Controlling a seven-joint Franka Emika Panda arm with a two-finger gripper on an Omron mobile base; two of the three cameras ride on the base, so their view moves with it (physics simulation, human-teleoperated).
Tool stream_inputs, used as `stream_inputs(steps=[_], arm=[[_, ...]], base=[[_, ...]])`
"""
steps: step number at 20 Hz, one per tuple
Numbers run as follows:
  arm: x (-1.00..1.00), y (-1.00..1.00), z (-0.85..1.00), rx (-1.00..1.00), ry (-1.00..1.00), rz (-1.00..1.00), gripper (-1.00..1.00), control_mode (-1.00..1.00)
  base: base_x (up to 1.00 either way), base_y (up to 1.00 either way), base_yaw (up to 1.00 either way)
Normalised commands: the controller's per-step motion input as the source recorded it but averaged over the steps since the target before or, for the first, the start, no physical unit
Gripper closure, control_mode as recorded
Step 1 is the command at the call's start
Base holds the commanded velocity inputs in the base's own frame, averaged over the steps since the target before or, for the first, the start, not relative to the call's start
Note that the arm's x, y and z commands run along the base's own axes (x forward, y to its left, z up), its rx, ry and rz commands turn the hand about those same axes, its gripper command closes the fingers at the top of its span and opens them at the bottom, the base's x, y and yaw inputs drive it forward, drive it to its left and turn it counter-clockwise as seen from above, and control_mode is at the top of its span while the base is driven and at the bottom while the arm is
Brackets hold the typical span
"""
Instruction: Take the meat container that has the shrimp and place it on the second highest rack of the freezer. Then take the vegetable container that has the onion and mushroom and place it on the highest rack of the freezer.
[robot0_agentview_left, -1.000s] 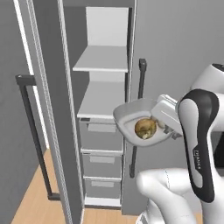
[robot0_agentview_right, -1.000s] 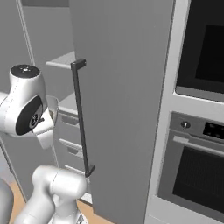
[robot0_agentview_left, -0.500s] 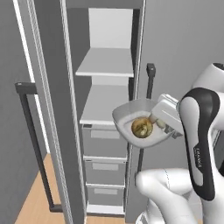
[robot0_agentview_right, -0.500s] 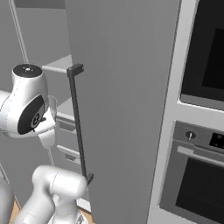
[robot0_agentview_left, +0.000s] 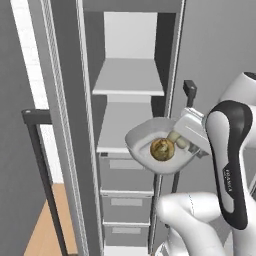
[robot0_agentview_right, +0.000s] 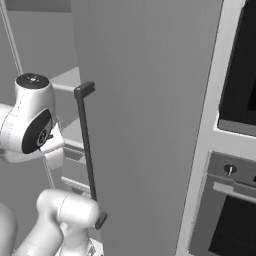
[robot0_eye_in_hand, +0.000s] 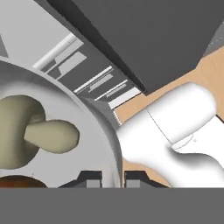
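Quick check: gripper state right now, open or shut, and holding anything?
Gripper: shut on the rim of the vegetable container holding the onion and mushroom.

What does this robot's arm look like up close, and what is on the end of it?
The arm is glossy white, built of rounded, tube-like segments, with dark bands and caps at the joints and small lettering along one dark band. No loose cables show. Its end effector carries two small dark finger tips on a boxy white hand.
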Motion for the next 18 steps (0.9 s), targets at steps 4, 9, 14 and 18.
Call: stream_inputs(steps=[4,9,14,18], arm=[[0.00,0.00,0.00,0.00,0.00,0.00,1.00,1.00],[0.40,0.11,0.32,0.00,-0.03,-0.13,1.00,-1.00],[1.00,0.20,0.64,0.00,-0.04,-0.30,1.00,-1.00],[1.00,0.07,0.56,-0.01,0.00,-0.31,1.00,-1.00]], base=[[0.05,0.53,-0.12],[0.12,0.11,-0.07],[0.00,0.00,0.00],[0.00,0.00,0.00]])
